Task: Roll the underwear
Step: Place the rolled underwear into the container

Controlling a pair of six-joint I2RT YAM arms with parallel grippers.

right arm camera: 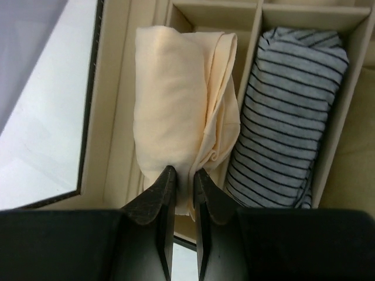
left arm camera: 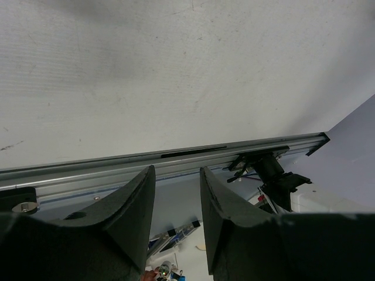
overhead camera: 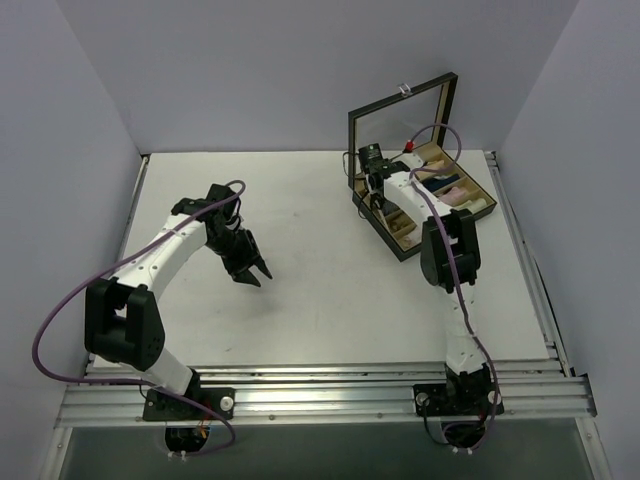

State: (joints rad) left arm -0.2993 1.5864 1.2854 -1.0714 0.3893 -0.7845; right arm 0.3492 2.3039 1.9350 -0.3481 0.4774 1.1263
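The underwear (right arm camera: pixel 170 99), a pale peach-beige cloth rolled lengthwise, lies in a narrow cream compartment of the organiser box (overhead camera: pixel 482 207). My right gripper (right arm camera: pixel 181 171) is shut on the roll's near end, with a fold of cloth pinched between its fingers. In the top view the right arm reaches over the box and hides the cloth. My left gripper (overhead camera: pixel 251 271) hangs open over bare table at centre left, and the left wrist view shows nothing between its fingers (left arm camera: pixel 137 199).
A grey roll with dark stripes (right arm camera: pixel 293 111) fills the compartment beside the underwear. The box's lid (overhead camera: pixel 400 118) stands upright at the back right. Metal rails (overhead camera: pixel 320 385) run along the table's near edge, and grey walls enclose the sides.
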